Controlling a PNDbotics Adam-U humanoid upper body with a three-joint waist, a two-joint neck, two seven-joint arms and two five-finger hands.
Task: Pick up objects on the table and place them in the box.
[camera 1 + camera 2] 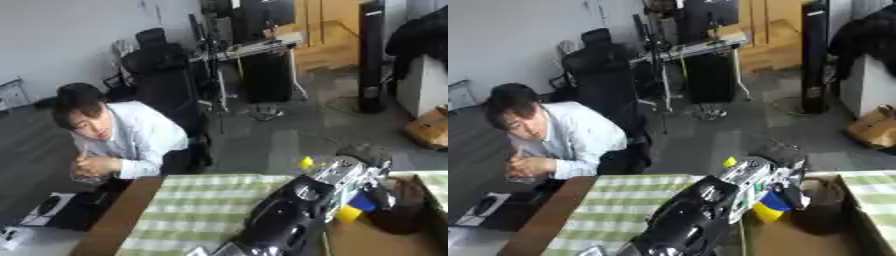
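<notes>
My left arm runs from the bottom middle up to the right, and its hand [395, 200] is above the open cardboard box [376, 242] at the lower right. A small blue and yellow thing [354, 207] shows right against the hand, just under the wrist and above the box floor. The hand is holding it. A small yellow spot [306, 162] shows beside the silver forearm; what it is stays unclear. The arm hides the box's left wall.
A green and white checked cloth [201, 210] covers the table left of the box. The brown wooden table edge [114, 220] runs down the left side. More checked cloth [877, 190] shows past the box's right wall.
</notes>
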